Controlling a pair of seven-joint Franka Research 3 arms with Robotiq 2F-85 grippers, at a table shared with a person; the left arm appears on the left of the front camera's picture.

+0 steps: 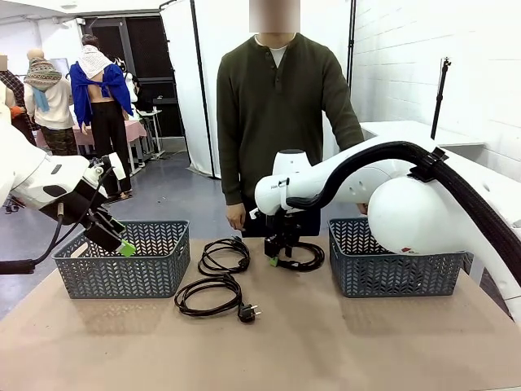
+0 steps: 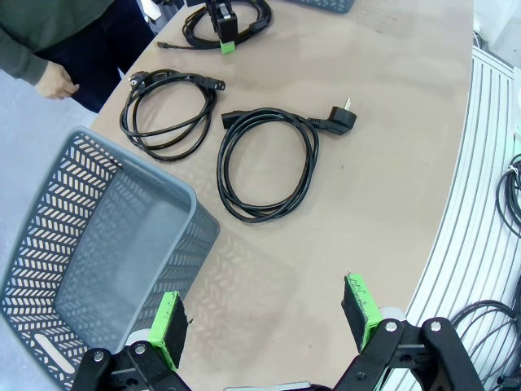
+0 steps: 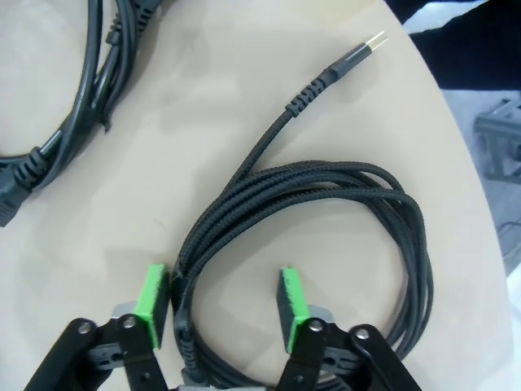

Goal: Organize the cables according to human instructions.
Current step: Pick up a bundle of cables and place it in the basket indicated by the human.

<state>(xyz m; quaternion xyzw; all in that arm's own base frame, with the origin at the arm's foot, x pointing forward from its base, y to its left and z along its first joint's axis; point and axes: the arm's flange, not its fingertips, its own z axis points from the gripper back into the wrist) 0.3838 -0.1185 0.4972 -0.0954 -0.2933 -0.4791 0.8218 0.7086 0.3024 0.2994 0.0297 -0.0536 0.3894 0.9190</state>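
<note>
The right gripper (image 3: 220, 287) is down at the table (image 1: 326, 342), close to its far edge and a little right of centre, over a braided cable (image 3: 342, 191). This cable lies in a loose round coil, and its thin two-pin end points off towards the far edge. The green pads stand part-way apart on either side of the coil's near strands. The strands lie just beside one pad and there is a clear gap to the other, so nothing is clamped. The left gripper (image 2: 264, 319) hangs in the air above the near rim of the left basket (image 1: 122, 273), a grey lattice basket at the table's left edge. Its jaws are spread wide and hold nothing, and no cable can be seen inside this basket in the left wrist view. A second cable (image 1: 224, 256) lies coiled near the far edge at the centre, just to the left of the braided one and apart from it. A third cable (image 1: 208, 295) lies in a larger coil nearer the middle of the table, with its chunky plug (image 1: 248, 312) resting flat on the near side of the coil. The right basket (image 1: 391, 273), also grey, stands toward the right edge beside the braided cable, partly behind the right arm. The person (image 1: 277, 114) stands at the far edge facing the table, with one hand (image 1: 236, 217) lowered just behind that edge, above the second cable.
</note>
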